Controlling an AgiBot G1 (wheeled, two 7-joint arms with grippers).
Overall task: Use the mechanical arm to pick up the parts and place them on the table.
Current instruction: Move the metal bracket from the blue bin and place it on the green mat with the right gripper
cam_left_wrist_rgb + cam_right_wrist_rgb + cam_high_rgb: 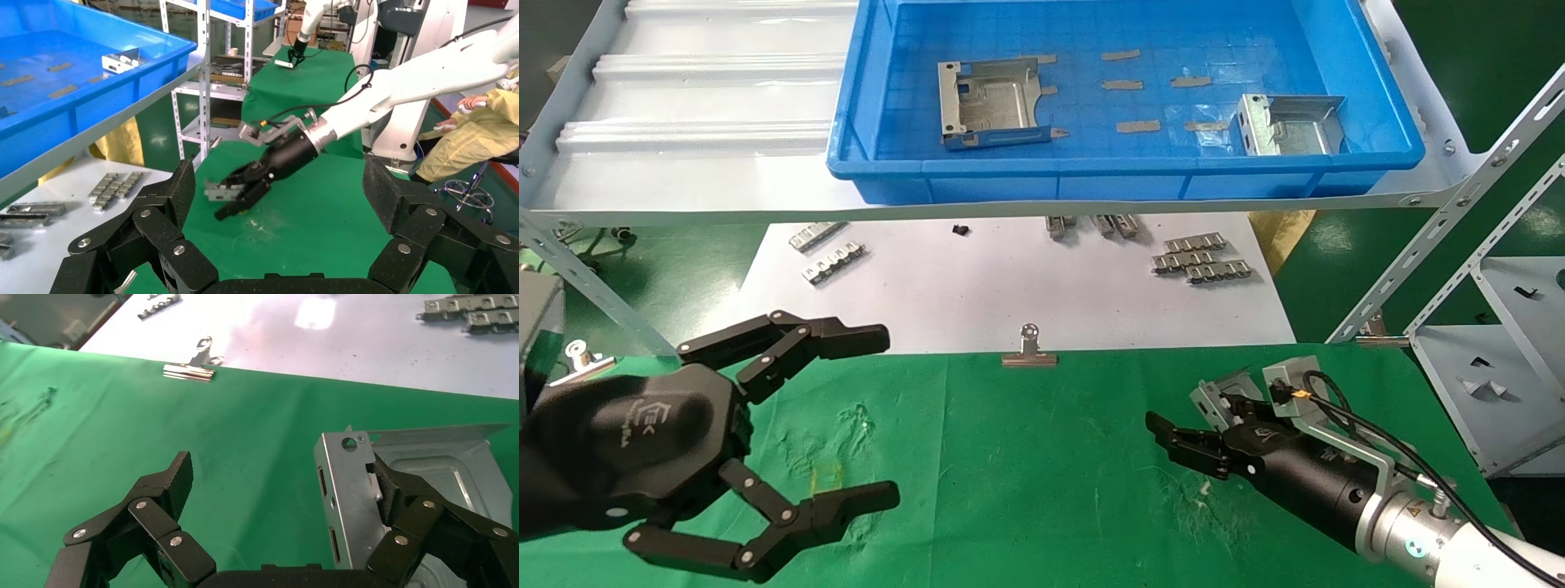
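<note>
Fingers [160, 489] of the right gripper [278, 484] stood spread, one pad bare over the green cloth, the other lying against the inner face of a bracket's folded wall; nothing was pinched between them. That bracket [422, 478], a silver sheet-metal tray with slotted upright walls, a round hole near one corner and a stamped recess in its floor, sat at the outer finger on the table [1026, 457]. In the head view the right gripper [1185, 437] hung low over the cloth with this bracket [1222, 392] just behind it. The left gripper [862, 416] hovered well apart, fingers wide, holding nothing.

Count of parts: three. Beyond the fingers, two more lay in a blue bin [1091, 175], one bracket [991, 102] flat on the far side from the right gripper, the other bracket [1287, 124] in the nearer corner. Tan strips of tape marked the bin floor.

The bin rested on a pale ribbed shelf [699, 131]. Between shelf and cloth lay a white paper sheet [1009, 286] bearing clusters of ridged metal strips [1201, 263]; one binder clip [1029, 349] sat at the paper's edge. The cloth showed white scuffs. The left wrist view showed metal racking, another robot arm and a seated person in yellow.
</note>
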